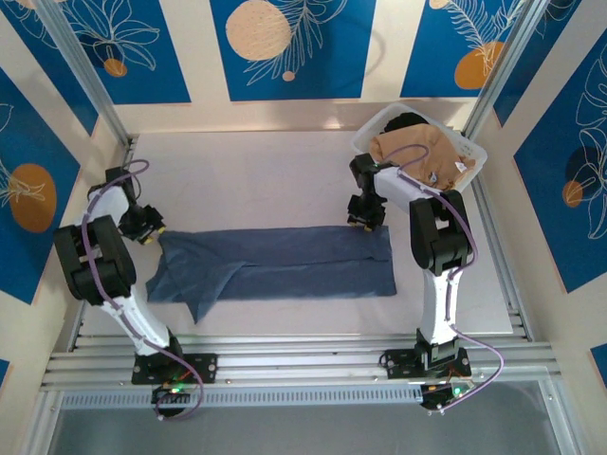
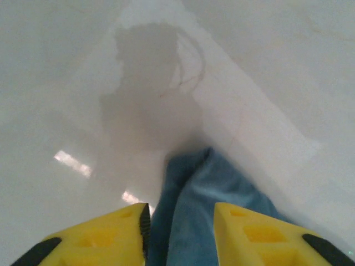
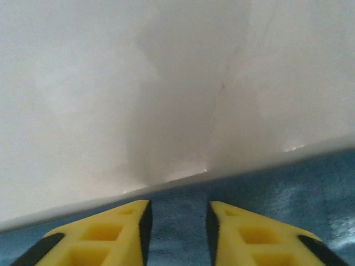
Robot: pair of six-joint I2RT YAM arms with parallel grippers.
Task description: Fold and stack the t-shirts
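The slate-blue t-shirt lies folded into a long flat band across the middle of the white table. My left gripper sits low at the band's left end. In the left wrist view its yellow fingers stand apart, open, with a bunched fold of the blue cloth lying between them. My right gripper is at the band's upper right edge. It is open over the flat blue cloth. A tan-beige t-shirt lies crumpled in the basket.
The white lattice basket stands at the back right corner, just behind my right arm. Metal rails run along the near edge, and frame posts rise at the back corners. Bare tabletop lies behind the shirt.
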